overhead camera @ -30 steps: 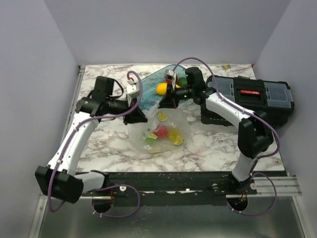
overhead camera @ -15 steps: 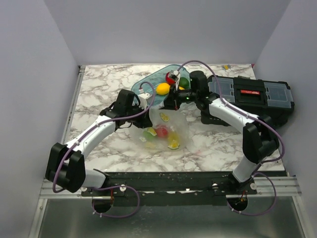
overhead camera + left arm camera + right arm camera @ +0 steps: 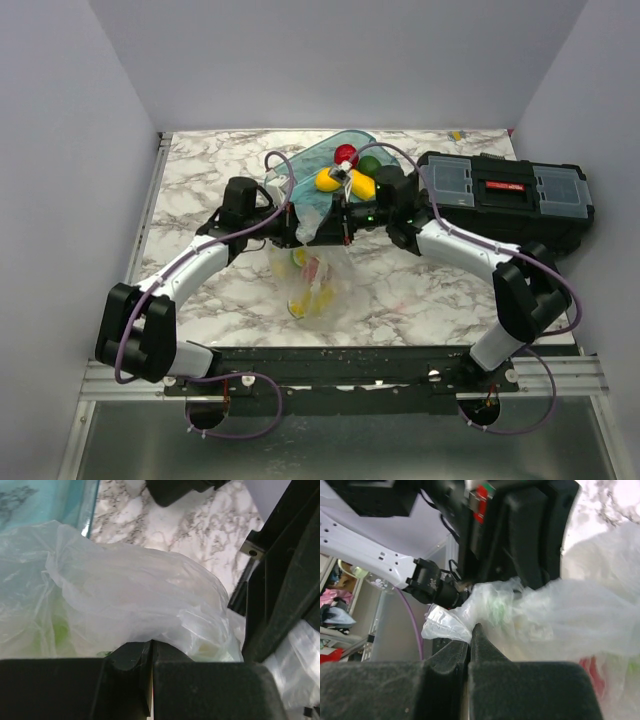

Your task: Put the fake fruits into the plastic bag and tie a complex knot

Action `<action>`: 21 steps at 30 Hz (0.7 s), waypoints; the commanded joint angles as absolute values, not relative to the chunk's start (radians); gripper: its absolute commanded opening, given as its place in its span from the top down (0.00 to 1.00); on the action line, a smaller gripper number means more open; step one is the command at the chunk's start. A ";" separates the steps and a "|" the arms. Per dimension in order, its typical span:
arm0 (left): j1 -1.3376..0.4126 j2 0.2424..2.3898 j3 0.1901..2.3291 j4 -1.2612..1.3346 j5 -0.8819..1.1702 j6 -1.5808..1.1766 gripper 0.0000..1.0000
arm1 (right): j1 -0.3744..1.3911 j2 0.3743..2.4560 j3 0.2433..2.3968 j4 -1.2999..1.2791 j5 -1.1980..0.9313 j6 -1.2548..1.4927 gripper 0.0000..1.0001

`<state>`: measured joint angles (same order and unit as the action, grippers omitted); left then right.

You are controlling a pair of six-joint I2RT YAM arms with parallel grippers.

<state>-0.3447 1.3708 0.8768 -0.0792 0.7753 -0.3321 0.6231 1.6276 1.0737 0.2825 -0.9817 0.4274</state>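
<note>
The plastic bag [image 3: 312, 282] hangs narrow between both grippers, holding several fake fruits, one red [image 3: 313, 267] and one yellow [image 3: 322, 300]. My left gripper [image 3: 297, 232] is shut on the bag's top film [image 3: 140, 590], its jaws pressed together at the film's edge [image 3: 151, 642]. Right beside it, my right gripper [image 3: 336, 224] is shut on a bunched corner of the film [image 3: 451, 622]. A red fruit [image 3: 592, 672] shows through the bag in the right wrist view. More fake fruits, yellow [image 3: 327, 180], red [image 3: 346, 153] and green [image 3: 372, 163], lie in the tub. A knot does not show.
A translucent teal tub [image 3: 305, 165] stands behind the grippers, and its wall [image 3: 45, 500] fills the top left of the left wrist view. A black toolbox [image 3: 505, 195] sits at the right, by the right arm. The marble tabletop [image 3: 200, 180] stretches left.
The left gripper swung in to the right gripper's side. The bag went from spread flat on the table to drawn up and narrow, hanging from both grippers.
</note>
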 commanded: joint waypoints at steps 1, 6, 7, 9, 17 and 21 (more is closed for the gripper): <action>-0.334 1.390 0.840 0.078 0.917 -0.453 1.00 | 0.693 1.639 1.077 0.454 -0.983 0.547 0.99; -0.293 1.426 0.821 0.212 1.047 -0.552 1.00 | 0.733 1.621 1.051 0.437 -1.010 0.563 0.95; -0.293 1.428 0.820 0.213 1.063 -0.552 1.00 | 0.717 1.619 1.065 0.372 -1.023 0.515 0.85; -0.293 1.425 0.804 0.232 1.073 -0.565 1.00 | 0.660 1.603 1.082 0.266 -1.042 0.454 0.63; -0.293 1.435 0.790 0.268 1.088 -0.584 1.00 | 0.449 1.469 1.153 -0.098 -1.037 0.291 0.22; -0.293 1.441 0.789 0.279 1.097 -0.594 1.00 | 0.382 1.437 1.109 -0.129 -1.017 0.298 0.28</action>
<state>-0.2947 1.4284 0.7929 0.2272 1.0485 -0.5770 0.4171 1.4746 1.1191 0.0044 -1.0294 0.3458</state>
